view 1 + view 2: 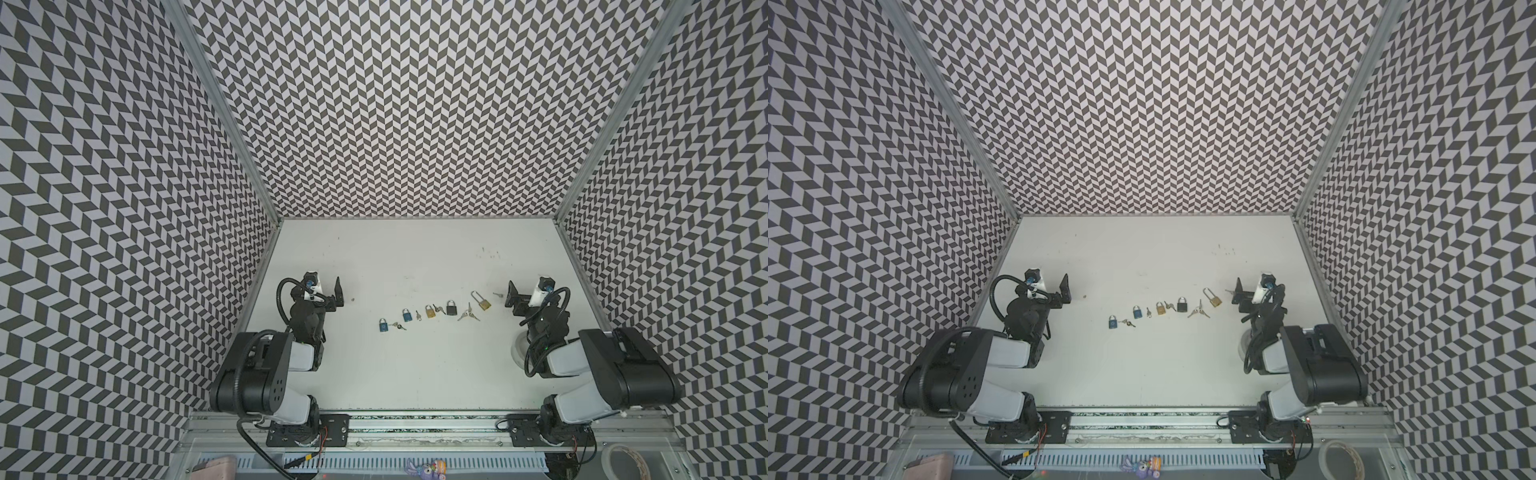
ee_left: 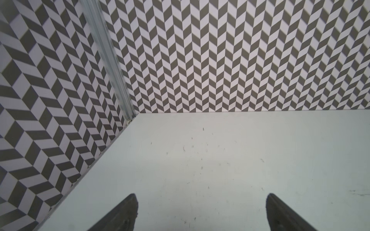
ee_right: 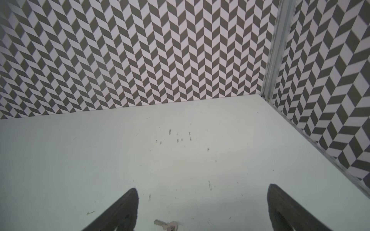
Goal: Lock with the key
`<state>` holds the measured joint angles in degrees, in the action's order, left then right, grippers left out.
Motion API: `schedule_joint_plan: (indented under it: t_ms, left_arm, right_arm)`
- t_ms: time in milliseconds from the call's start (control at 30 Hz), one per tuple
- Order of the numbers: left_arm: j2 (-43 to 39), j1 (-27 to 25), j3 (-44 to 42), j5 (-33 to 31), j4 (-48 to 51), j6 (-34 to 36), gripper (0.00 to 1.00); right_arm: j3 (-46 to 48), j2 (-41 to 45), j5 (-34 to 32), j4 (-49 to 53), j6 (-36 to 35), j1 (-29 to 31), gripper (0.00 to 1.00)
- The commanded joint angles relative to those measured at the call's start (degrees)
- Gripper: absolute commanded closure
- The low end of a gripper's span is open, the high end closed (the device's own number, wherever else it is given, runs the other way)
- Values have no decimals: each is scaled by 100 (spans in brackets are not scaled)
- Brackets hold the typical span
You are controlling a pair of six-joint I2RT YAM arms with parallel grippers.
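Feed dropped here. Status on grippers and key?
Left gripper open, empty. Right gripper open, key loose on table beside it. Padlocks in row; nothing blocking.

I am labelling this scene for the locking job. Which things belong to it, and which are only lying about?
Job: blue padlock, second blue padlock, brass padlock, black padlock, long-shackle padlock, keys beside them, lone key by right gripper.
Lying about: tape roll, purple toy, pink object.
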<state>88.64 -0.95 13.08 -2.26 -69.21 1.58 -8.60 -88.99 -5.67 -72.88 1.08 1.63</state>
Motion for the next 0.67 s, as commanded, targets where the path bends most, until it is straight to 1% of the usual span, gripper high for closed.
schedule_joint_plan:
  t_ms: [0,33,67,100,133,167,233,300,400,467,633]
  left_arm:
    - [-28,63,326,226,205,-152,0]
    - [38,60,220,224,-91,-123,0]
    - [145,47,108,187,-521,-101,0]
    - [130,20,125,112,-479,-91,0]
    - [29,7,226,103,-101,-98,0]
    - [-10,7,241,105,3,-114,0]
    - [103,7,153,99,-378,-93,0]
    - [32,7,218,103,-123,-105,0]
    - [73,7,183,101,-268,-104,0]
    - [57,32,243,143,-104,-114,0]
    - [103,72,293,216,-53,-133,0]
  right_arm:
    - [-676,130,342,328,-20,-42,1]
    - [-736,173,417,488,-108,-40,1]
    - [-643,81,458,132,-110,-40,1]
    - [-552,-1,449,-147,-133,-31,1]
    - [-476,-75,435,-483,-116,-32,1]
    - [-473,-82,435,-484,-106,-30,1]
    - [-543,-8,466,-222,-134,-23,1]
    - [-579,22,465,-105,-127,-29,1]
    - [-570,22,463,-112,-135,-31,1]
    - [-571,20,464,-122,-133,-31,1]
    - [-572,18,462,-135,-143,-32,1]
